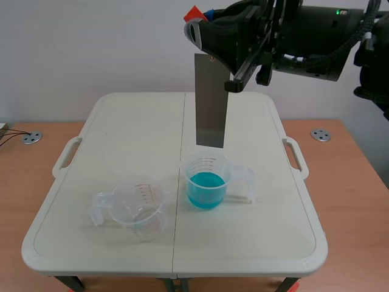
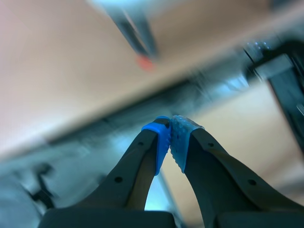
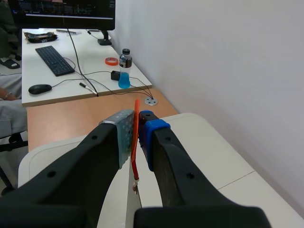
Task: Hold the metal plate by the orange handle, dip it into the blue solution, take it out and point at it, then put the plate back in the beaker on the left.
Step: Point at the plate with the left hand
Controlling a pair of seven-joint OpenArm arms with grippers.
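The right gripper (image 1: 200,29) is raised high over the far half of the table (image 1: 121,121) and is clamped on the orange handle (image 1: 194,12) of the plate (image 1: 211,100). In the right wrist view the handle (image 3: 137,137) shows edge-on as a thin orange strip pinched between the grey pad (image 3: 124,135) and the blue pad (image 3: 149,133), with both pads pressed against its faces and the strip running down between the fingers of that gripper (image 3: 137,129). From the handle the plate hangs straight down, flat and upright. Its lower edge sits over the beaker (image 1: 209,176) that holds the blue solution (image 1: 205,182), clear of the liquid and not touching the rim. An empty beaker (image 1: 137,207) stands apart to the left of the filled one, nearer the robot, with its handle turned outward. The left gripper (image 2: 170,137) does not show in the scene view. In its own wrist view its two pads meet at the tips with nothing between them, and the background behind them is too blurred to read.
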